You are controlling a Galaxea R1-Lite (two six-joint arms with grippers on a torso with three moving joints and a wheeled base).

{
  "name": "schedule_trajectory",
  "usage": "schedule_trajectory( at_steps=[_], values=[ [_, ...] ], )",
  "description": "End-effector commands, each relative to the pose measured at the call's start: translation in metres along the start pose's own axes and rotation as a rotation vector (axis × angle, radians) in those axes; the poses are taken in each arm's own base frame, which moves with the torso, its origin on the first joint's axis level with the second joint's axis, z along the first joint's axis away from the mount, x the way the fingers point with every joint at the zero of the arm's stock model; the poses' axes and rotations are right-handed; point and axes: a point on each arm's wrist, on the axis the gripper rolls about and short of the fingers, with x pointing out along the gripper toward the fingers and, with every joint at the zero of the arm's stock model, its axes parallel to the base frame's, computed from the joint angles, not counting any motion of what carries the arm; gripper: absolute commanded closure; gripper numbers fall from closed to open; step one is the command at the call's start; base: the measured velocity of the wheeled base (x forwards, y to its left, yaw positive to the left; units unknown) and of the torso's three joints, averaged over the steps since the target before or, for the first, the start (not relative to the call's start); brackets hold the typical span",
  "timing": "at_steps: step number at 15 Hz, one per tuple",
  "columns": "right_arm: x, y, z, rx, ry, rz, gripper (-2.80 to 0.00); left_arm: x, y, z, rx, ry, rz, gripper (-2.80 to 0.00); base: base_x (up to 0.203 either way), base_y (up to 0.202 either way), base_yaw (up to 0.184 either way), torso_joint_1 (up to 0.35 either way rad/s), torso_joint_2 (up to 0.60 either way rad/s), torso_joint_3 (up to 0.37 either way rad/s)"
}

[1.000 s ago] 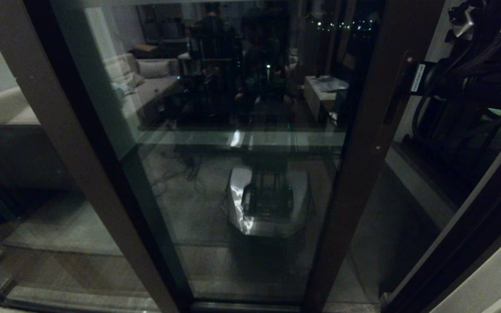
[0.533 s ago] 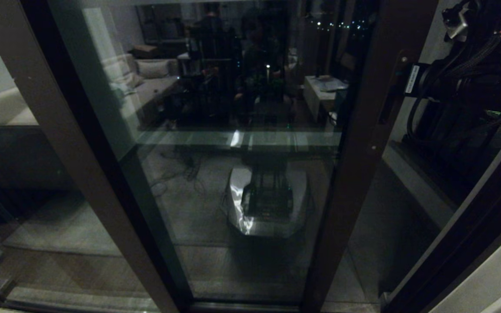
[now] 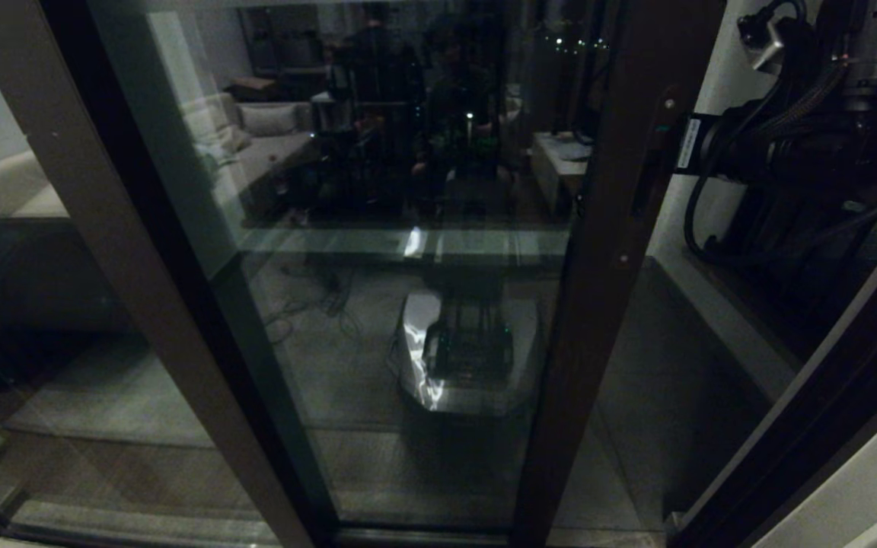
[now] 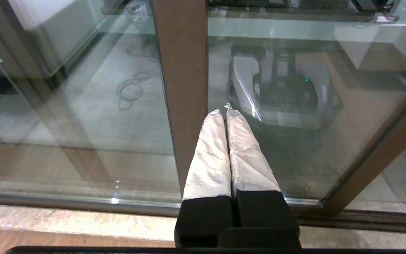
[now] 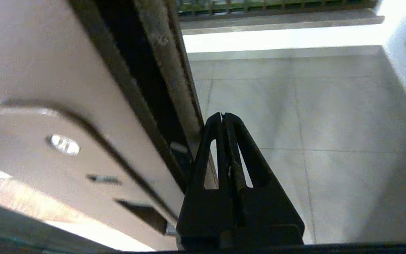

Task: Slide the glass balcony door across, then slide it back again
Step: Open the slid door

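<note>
Brown-framed, the glass balcony door (image 3: 591, 251) has slid leftward since a second ago, widening the gap beside the right gripper (image 5: 223, 118), which presses its edge pinched closed and empty, so opening continues.

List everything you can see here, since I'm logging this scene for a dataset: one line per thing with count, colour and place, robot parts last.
glass balcony door: one, dark brown frame, centre of the head view, slid partly open.
slot handle: one, dark, on the door's right upright edge.
fixed glass panel: one, brown stile, left of the door.
balcony floor: pale grey tiles, seen through the gap.
door track: one, pale sill along the door's foot.
right gripper: one, black, shut, against the door's edge by the handle.
left gripper: one, white-wrapped fingers, shut, parked low before the glass.
</note>
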Motion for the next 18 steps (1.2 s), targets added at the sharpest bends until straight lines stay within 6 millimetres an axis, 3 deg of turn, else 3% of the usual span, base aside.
schedule_trajectory(
  at_steps=[1, 18],
  values=[
    [-0.002, 0.008, 0.0, -0.002, -0.004, 0.016, 0.0, 0.0, 0.0, 0.0, -0.001, 0.002, 0.0, 0.0, 0.0, 0.0, 0.0, 0.0, 0.0, 0.0],
    [0.006, 0.075, -0.014, -0.022, 0.007, 0.103, 0.0, 0.0, 0.0, 0.0, -0.001, 0.002, 0.0, 0.0, 0.0, 0.0, 0.0, 0.0, 0.0, 0.0]
  ],
)
